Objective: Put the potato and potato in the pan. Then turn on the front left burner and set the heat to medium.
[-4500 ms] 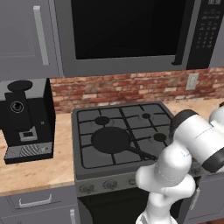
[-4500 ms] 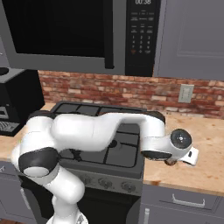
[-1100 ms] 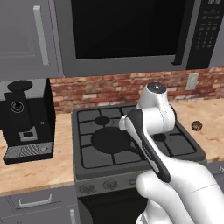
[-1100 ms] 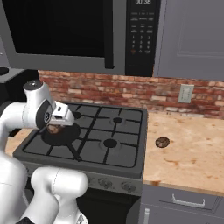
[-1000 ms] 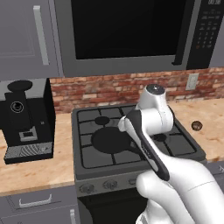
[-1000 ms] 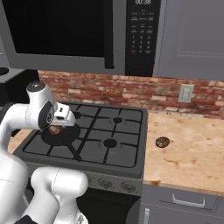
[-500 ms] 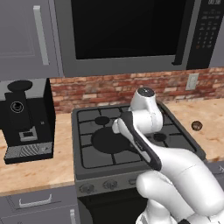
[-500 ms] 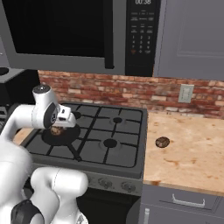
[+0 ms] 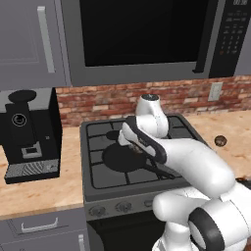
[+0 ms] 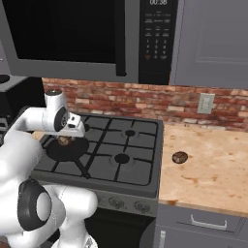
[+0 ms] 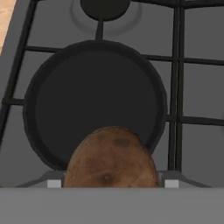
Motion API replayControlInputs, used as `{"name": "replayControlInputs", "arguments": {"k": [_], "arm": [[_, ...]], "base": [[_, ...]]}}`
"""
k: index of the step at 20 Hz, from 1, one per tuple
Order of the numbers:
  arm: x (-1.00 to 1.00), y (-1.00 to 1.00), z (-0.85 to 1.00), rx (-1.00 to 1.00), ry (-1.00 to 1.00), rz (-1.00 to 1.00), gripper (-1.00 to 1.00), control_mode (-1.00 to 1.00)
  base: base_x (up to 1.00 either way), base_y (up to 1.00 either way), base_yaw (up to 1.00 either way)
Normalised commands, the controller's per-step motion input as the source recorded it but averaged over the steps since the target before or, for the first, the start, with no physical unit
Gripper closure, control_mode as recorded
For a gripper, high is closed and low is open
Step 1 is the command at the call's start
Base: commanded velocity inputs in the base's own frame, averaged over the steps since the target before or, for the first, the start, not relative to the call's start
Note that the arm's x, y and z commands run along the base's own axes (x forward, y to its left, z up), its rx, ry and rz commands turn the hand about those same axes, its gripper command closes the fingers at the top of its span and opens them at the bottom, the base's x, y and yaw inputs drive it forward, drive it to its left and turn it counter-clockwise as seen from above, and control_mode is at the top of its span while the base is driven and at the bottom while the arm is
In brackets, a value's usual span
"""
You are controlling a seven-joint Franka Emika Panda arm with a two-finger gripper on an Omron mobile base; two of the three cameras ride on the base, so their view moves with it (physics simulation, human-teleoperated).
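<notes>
My gripper (image 11: 110,182) is shut on a brown mottled potato (image 11: 111,157), held just above the near rim of the round black pan (image 11: 94,94). From the right base view the gripper (image 10: 68,137) hangs over the pan (image 10: 58,151) on the stove's front left burner, with the potato (image 10: 64,141) under the hand. The pan's long handle (image 10: 81,167) points toward the stove front. A second potato (image 10: 179,157) lies on the wooden counter right of the stove, also seen as the potato (image 9: 220,140) in the left base view. There my arm hides part of the pan (image 9: 115,158).
A black coffee machine (image 9: 29,132) stands on the counter left of the stove. Control knobs (image 9: 122,208) line the stove front. A burner cap (image 11: 105,6) sits beyond the pan. A microwave (image 10: 72,34) hangs above, and a brick wall runs behind.
The hand has carried the potato a little leftward over the pan. Several seconds ago the arm reached over the right counter.
</notes>
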Motion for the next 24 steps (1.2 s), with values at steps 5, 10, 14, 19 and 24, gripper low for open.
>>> {"name": "replayControlInputs", "arguments": {"k": [5,10,14,19,24], "arm": [[0.46,0.05,-0.10,0.00,0.14,0.00,1.00,-1.00],[0.15,0.00,-0.07,0.00,0.07,0.00,1.00,-1.00],[0.01,0.00,-0.15,0.00,0.00,0.00,1.00,-1.00],[0.00,0.00,-0.21,0.00,0.00,0.00,1.00,-1.00],[0.00,0.00,-0.34,0.00,0.00,0.00,1.00,-1.00]], "base": [[0.00,0.00,0.00],[0.00,0.00,0.00],[0.00,0.00,0.00],[0.00,0.00,0.00],[0.00,0.00,0.00]]}}
